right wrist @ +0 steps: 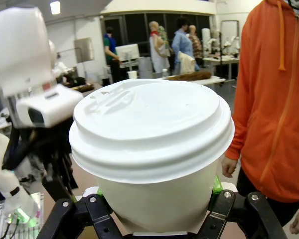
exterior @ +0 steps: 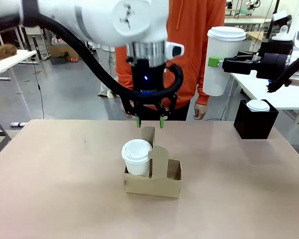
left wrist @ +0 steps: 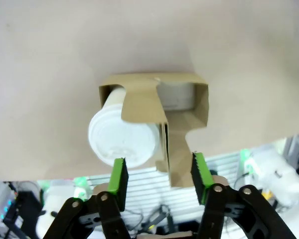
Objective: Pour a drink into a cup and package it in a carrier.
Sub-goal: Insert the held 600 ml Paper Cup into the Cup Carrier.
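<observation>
The left gripper [exterior: 149, 122] hangs straight down over the middle of the table [exterior: 65, 174], its jaws spread wide and gripping nothing; its green pads [left wrist: 120, 179] stand either side of the top of the handle panel [exterior: 159, 159], just above it, and whether they touch the cardboard I cannot tell. Directly below sits the brown cardboard carrier [exterior: 162, 185]; the seated cup [exterior: 137, 154], white paper with a white plastic lid, stands upright in the pocket on the robot's left, close against the handle panel. From the left wrist view the left gripper [left wrist: 159, 177] looks down on the carrier [left wrist: 202, 107]; the seated cup [left wrist: 122, 139] lies just ahead of one pad, and the handle panel [left wrist: 182, 159] runs in between the two.

The right gripper [exterior: 215, 62] is up in the air at the robot's right, well apart from the carrier, clamped on the sides of the raised cup [exterior: 222, 55], a second lidded white cup held upright; in the right wrist view the right gripper [right wrist: 157, 209] holds the raised cup [right wrist: 149, 129] below its lid.

A black box [exterior: 254, 124] stands at the table's far right; a person in an orange hoodie [exterior: 194, 40] stands behind the table.
</observation>
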You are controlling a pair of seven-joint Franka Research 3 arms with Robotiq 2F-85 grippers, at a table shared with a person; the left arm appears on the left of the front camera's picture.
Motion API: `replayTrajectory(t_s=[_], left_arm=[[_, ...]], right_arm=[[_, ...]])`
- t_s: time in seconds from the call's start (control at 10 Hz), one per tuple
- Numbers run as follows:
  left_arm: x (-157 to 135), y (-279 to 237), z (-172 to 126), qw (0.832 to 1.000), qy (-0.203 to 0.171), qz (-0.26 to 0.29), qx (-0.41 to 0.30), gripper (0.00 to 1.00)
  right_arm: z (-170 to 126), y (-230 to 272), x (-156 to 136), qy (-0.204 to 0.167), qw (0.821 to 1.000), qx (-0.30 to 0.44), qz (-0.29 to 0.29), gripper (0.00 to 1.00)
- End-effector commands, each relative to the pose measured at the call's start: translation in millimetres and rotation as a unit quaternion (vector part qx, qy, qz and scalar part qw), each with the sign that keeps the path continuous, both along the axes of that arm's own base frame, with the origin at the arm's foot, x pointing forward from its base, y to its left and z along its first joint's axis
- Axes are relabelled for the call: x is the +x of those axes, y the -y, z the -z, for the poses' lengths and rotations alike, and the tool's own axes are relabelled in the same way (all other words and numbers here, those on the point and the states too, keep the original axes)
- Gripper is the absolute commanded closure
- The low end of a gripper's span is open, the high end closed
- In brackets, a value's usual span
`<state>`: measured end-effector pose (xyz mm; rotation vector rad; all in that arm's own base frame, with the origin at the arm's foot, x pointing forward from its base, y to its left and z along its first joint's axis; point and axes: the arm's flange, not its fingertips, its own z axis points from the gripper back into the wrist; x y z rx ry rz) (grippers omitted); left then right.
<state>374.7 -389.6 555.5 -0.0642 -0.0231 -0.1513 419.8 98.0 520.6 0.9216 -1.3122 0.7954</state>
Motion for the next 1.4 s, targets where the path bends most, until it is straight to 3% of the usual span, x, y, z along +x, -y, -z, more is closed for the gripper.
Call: replayTrajectory(t_s=[0.0,0.3,0.6,0.8,0.9,1.0,1.3], left_arm=[[-6.4,-40.5,-22.4,0.997,-0.02,0.066,-0.027,0.0],[-8.1,-115.0,-42.1,0.972,0.014,0.228,-0.051,0.0],[4.9,-201.3,-23.1,0.933,0.079,0.344,-0.077,0.0],[12.4,-221.3,-3.0,0.918,0.116,0.37,-0.083,0.0],[19.9,-226.7,5.2,0.935,0.09,0.336,-0.069,0.0],[18.3,-223.8,-19.0,0.928,0.096,0.355,-0.058,0.0],[18.3,-223.8,-19.0,0.928,0.096,0.355,-0.058,0.0]], right_arm=[[13.9,5.1,24.5,-0.012,0.998,0.004,-0.054,0.2],[62.9,-10.8,23.6,-0.012,0.995,-0.009,-0.099,0.2],[98.6,-27.5,11.9,0.028,0.99,-0.011,-0.135,0.2],[114.0,-32.3,15.6,0.025,0.988,-0.029,-0.147,0.2],[113.2,-29.3,13.0,-0.005,0.989,-0.051,-0.14,0.2],[110.6,-33.6,11.7,0.013,0.99,-0.021,-0.139,0.2],[110.6,-33.6,11.7,0.013,0.99,-0.021,-0.139,0.2]])
